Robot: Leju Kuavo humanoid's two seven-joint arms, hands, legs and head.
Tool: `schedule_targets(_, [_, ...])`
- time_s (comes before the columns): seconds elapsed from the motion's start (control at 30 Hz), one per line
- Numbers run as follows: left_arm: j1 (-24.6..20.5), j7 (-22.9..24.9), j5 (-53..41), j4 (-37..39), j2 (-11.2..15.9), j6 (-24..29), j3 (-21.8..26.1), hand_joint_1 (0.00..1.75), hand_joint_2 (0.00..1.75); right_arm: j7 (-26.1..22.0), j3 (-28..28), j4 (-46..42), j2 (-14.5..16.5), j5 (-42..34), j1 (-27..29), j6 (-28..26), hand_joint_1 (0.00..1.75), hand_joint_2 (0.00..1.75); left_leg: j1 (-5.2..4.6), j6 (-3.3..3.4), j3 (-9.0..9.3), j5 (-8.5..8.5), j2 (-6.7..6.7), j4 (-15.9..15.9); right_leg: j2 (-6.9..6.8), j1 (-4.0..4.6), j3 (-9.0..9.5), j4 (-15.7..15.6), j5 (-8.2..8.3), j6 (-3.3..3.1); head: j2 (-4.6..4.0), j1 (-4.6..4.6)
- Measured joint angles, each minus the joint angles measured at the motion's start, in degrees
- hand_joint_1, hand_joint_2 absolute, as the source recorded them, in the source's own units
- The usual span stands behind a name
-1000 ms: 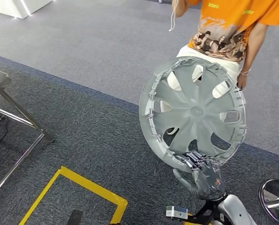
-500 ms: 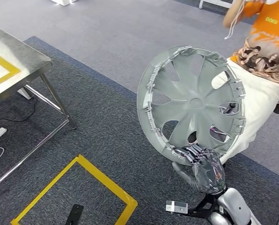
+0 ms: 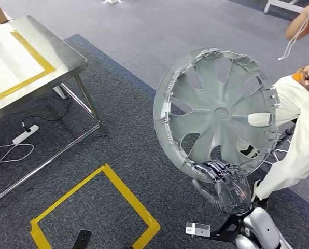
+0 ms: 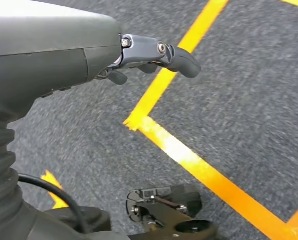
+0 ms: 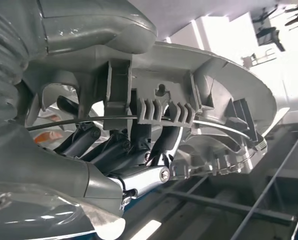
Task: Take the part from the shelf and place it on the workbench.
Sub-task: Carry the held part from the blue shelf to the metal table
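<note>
The part is a grey plastic wheel cover (image 3: 217, 114) with curved spokes, held upright above the carpet at the right of the head view. My right hand (image 3: 227, 188) grips its lower rim from below. In the right wrist view the thumb and dark fingers (image 5: 113, 145) clamp the ribbed rim of the wheel cover (image 5: 200, 100). The workbench (image 3: 35, 62), a steel table with yellow tape on top, stands at the far left. My left hand (image 4: 151, 55) hangs over the carpet, fingers extended and holding nothing.
A person in white trousers (image 3: 302, 140) stands close behind the cover at the right. A yellow tape square (image 3: 94, 207) marks the dark carpet below. A power strip and white cable (image 3: 24, 136) lie under the workbench.
The whole view has swung left: the workbench has come further into view at the left, and the person has slid toward the right edge. My right hand keeps its grip on the cover.
</note>
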Motion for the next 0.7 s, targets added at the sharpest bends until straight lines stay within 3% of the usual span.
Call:
schedule_targets(0.07, [0.24,-0.19,0.31,0.0,0.03,-0.26,0.1,0.0,1.75,0.27,0.02,-0.22,0.0,0.09,0.85,0.0,1.75,1.75,-0.06,0.32,2.83,3.77,0.93,-5.83,-1.37,0.05,0.73,0.0,-0.51,0.13,0.0,-0.01])
schedule_targets(0.13, [0.2,-0.42,0.46,0.0,0.04,-0.38,0.25,0.0,1.75,0.52,0.03,-0.46,0.0,0.23,1.86,0.0,1.75,1.75,-0.69,1.05,6.18,6.05,3.39,-12.53,-2.61,0.3,1.32,0.01,-1.11,0.6,0.0,0.0])
schedule_targets(0.2, [0.15,-0.66,0.42,0.0,0.03,-0.45,0.33,0.0,1.75,0.61,0.04,-0.61,0.0,0.45,2.48,0.0,1.75,1.75,-1.3,1.63,7.08,5.89,4.51,-14.74,-3.79,0.56,1.56,-0.08,-1.5,1.17,0.0,0.12])
schedule_targets(0.27, [0.31,-0.97,0.28,0.0,0.02,-0.49,0.35,0.0,1.75,0.65,0.05,-0.74,-0.01,0.65,2.68,0.0,1.75,1.75,-1.19,2.13,7.19,5.96,3.35,-15.27,-4.56,0.54,1.95,-0.25,-1.87,1.7,0.0,0.22])
schedule_targets(0.33, [0.25,-1.23,0.09,0.0,-0.01,-0.63,0.38,0.0,1.75,0.83,0.03,-0.92,-0.02,0.68,2.95,0.0,1.75,1.75,-0.76,2.79,7.72,6.18,2.04,-15.91,-2.39,0.38,1.22,1.88,-3.51,2.18,0.0,0.47])
schedule_targets(0.4, [-0.01,-1.37,-0.01,0.0,-0.14,-0.82,0.39,0.0,1.75,0.99,0.02,-1.02,-0.03,0.75,3.44,0.0,1.75,1.75,-0.5,3.24,7.95,6.27,0.67,-16.16,0.83,0.27,-2.23,8.51,-6.6,2.42,0.0,0.86])
schedule_targets(0.47, [-0.06,-1.4,-0.02,0.0,-0.25,-0.96,0.4,0.0,1.75,1.02,0.05,-1.02,-0.04,0.84,3.93,0.0,1.75,1.75,-0.48,3.37,7.97,6.21,-0.77,-16.14,1.81,0.25,-6.28,14.97,-8.25,2.6,0.0,0.97])
schedule_targets(0.5, [-0.03,-1.4,-0.04,0.0,-0.26,-1.03,0.42,0.0,1.75,1.02,0.06,-1.02,-0.04,0.84,4.11,0.0,1.75,1.75,-0.47,3.37,8.02,6.18,-1.51,-16.12,1.9,0.23,-7.23,15.69,-7.51,2.66,0.0,0.97])
schedule_targets(0.53, [-0.02,-1.4,-0.13,0.0,-0.27,-1.1,0.43,0.0,1.75,1.05,0.07,-1.02,-0.04,0.81,4.28,0.0,1.75,1.75,-0.42,3.32,8.11,6.13,-2.32,-16.08,1.99,0.18,-7.02,14.04,-5.62,2.69,0.0,0.97])
schedule_targets(0.57, [-0.02,-1.34,-0.29,0.0,-0.28,-1.17,0.43,0.0,1.75,1.13,0.06,-1.02,-0.04,0.78,4.41,0.0,1.75,1.75,-0.34,3.18,8.21,6.04,-3.14,-15.99,2.41,0.07,-5.81,10.47,-3.02,2.72,0.0,0.97])
schedule_targets(0.6, [-0.03,-1.2,-0.52,0.0,-0.26,-1.21,0.43,0.0,1.75,1.23,0.05,-1.0,-0.04,0.82,4.52,0.0,1.75,1.75,-0.31,2.96,8.21,5.93,-3.89,-15.86,3.64,-0.11,-4.28,6.69,-1.03,2.75,0.0,1.0])
schedule_targets(0.63, [-0.06,-0.95,-0.77,0.0,-0.24,-1.21,0.43,0.0,1.75,1.34,0.04,-1.01,-0.04,0.96,4.68,0.0,1.75,1.75,-0.31,2.68,8.04,5.8,-4.62,-15.56,4.96,-0.35,-2.78,3.29,0.25,2.68,0.0,0.99])
schedule_targets(0.7, [0.01,-0.39,-1.11,0.0,-0.12,-1.16,0.42,0.0,1.75,1.52,0.03,-1.01,-0.04,1.45,5.04,0.0,1.75,1.75,-0.29,2.02,7.46,5.86,-5.84,-15.26,6.66,-0.51,-1.5,0.71,0.42,2.26,0.0,0.97])
